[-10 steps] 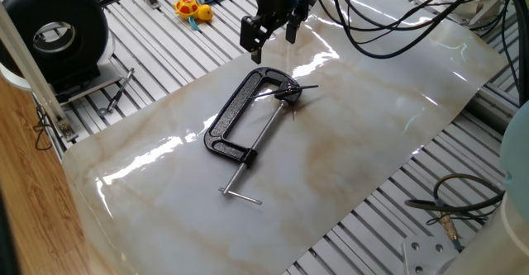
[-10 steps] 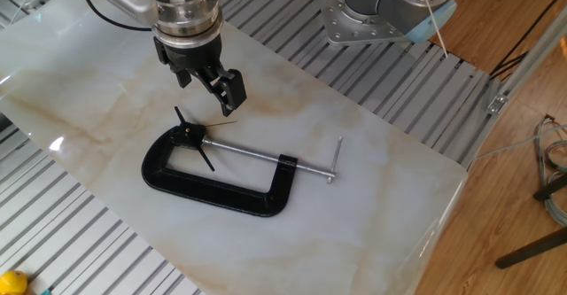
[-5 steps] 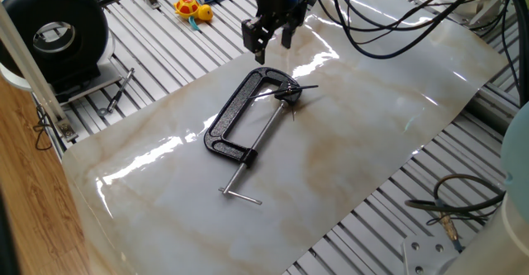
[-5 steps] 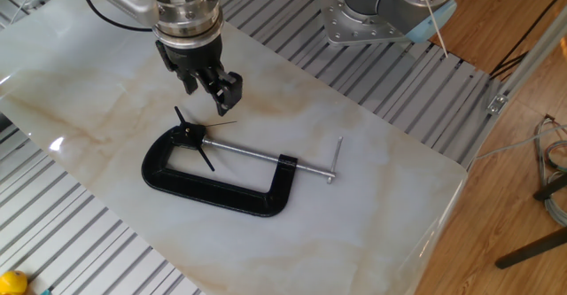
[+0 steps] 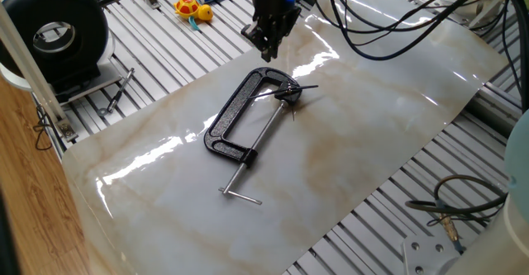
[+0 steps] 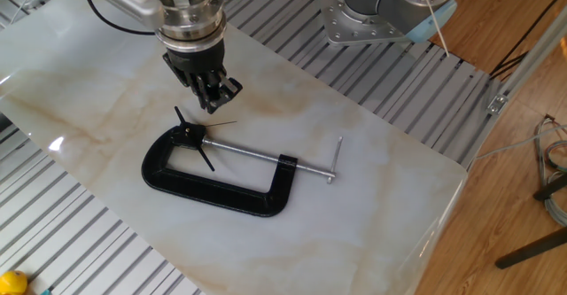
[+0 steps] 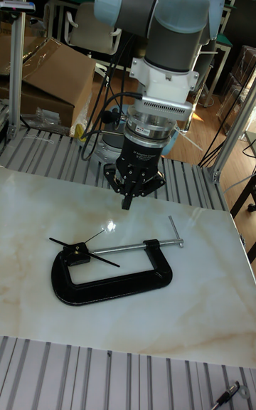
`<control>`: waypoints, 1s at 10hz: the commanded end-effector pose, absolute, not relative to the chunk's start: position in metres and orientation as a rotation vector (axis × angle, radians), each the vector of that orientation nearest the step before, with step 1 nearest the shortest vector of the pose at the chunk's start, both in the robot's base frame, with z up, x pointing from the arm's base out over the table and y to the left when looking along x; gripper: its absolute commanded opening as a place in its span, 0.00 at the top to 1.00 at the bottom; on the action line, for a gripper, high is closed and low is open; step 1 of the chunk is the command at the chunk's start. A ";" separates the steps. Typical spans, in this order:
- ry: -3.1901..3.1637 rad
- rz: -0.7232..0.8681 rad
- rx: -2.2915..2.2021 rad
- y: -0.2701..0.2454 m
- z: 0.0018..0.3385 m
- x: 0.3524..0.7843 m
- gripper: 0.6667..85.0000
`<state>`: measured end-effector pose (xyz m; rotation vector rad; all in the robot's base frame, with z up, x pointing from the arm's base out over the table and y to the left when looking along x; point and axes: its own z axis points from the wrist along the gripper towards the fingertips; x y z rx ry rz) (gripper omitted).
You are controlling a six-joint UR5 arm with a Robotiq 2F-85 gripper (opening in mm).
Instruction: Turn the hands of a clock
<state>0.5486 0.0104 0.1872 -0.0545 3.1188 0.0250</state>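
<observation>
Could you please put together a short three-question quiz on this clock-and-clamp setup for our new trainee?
1. True or false: the gripper is touching the hands.
2. What holds the clock? A) the C-clamp B) the gripper C) a vise bolted to the table
3. Fill in: the gripper's fingers are ____.

Key
1. False; it hovers above the table, apart from the hands.
2. A
3. shut, holding nothing.
</observation>
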 end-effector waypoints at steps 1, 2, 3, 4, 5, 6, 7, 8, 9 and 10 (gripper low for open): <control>3.110 0.031 -0.085 0.011 0.189 0.550 0.99; 3.103 0.018 -0.113 0.008 0.188 0.552 0.99; 3.093 0.015 -0.141 0.006 0.187 0.552 0.99; 3.075 0.030 -0.152 0.006 0.183 0.554 0.99; 3.055 0.048 -0.185 0.006 0.181 0.555 0.99; 3.042 0.048 -0.201 0.005 0.179 0.557 0.99; 3.026 0.060 -0.199 0.006 0.177 0.561 0.99; 3.036 0.066 -0.199 0.007 0.177 0.558 0.99; 3.076 0.064 -0.187 0.006 0.176 0.548 0.99; 3.105 0.036 -0.213 0.001 0.176 0.540 0.99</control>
